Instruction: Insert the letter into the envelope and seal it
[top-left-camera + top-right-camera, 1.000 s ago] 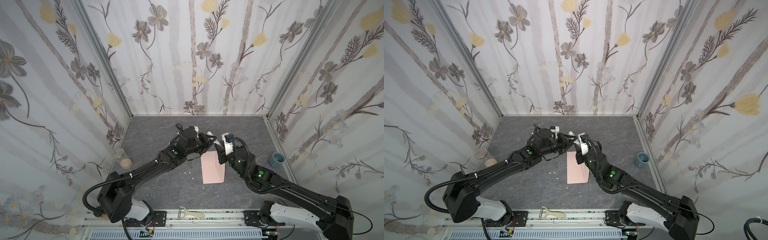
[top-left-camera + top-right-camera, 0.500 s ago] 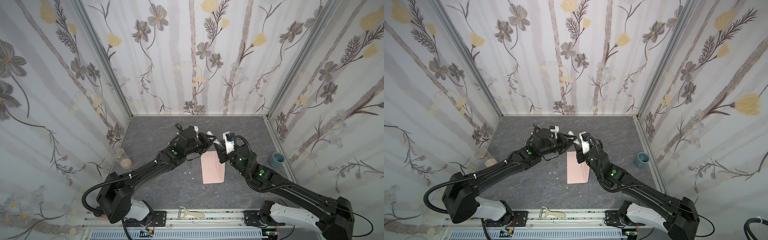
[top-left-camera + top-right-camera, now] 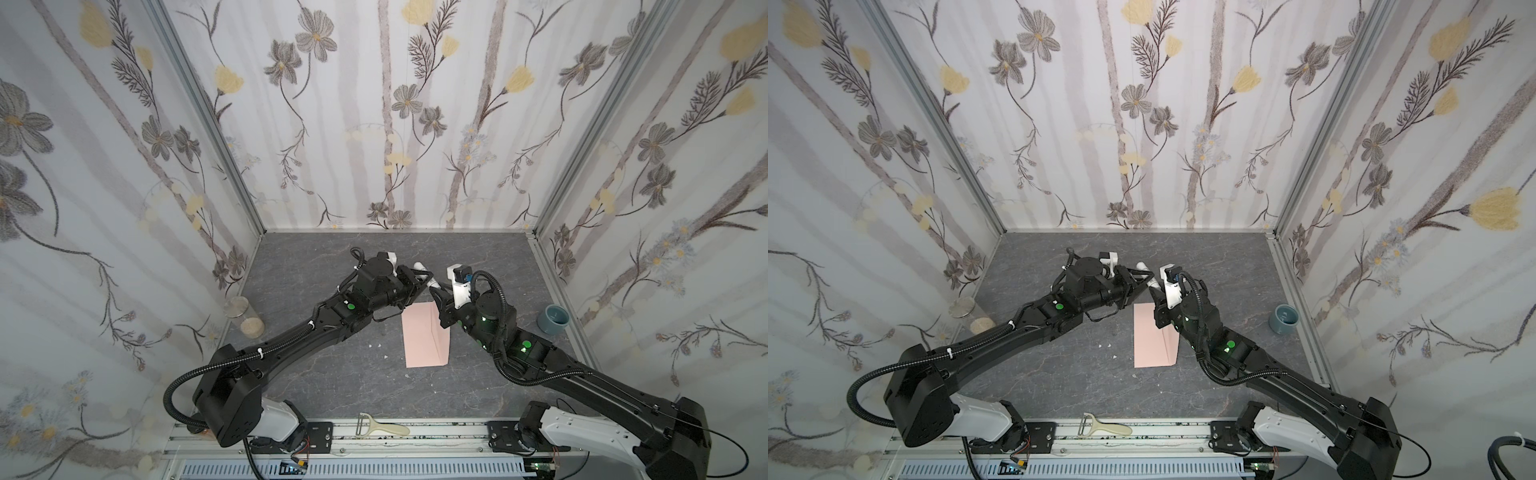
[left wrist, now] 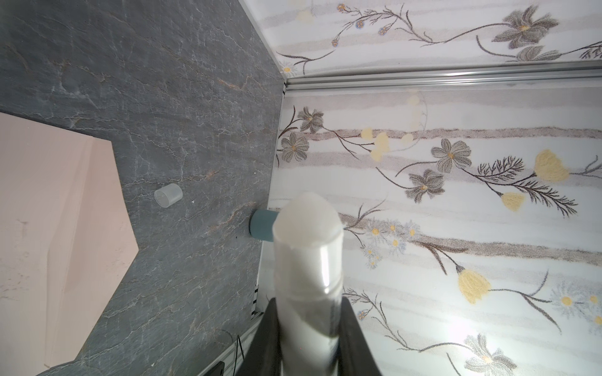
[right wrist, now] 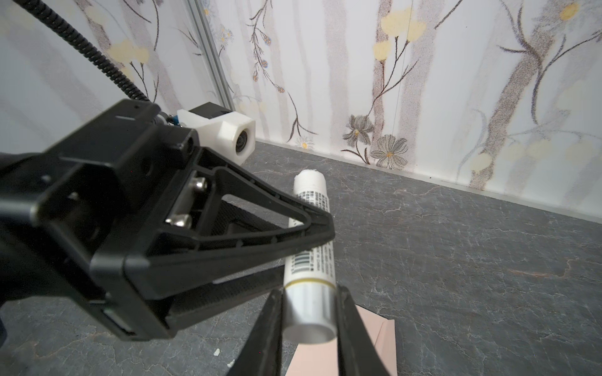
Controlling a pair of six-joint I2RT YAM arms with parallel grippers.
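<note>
Both tools hold one glue stick just past the envelope's 12 o'clock end.

The left tool (image 4: 309,325) is closed narrowly around the middle of the glue stick (image 5: 310,195), whose white glue end sticks out uncovered. The right tool (image 5: 309,322) pinches the stick's silver base between its fingers. The pink envelope (image 3: 424,340) lies flat near the centre of the grey desk (image 3: 332,374), flap open, in both top views. A clear cap (image 4: 167,195) lies on the desk, and a blue cup (image 3: 552,318) stands at 3 o'clock.
</note>
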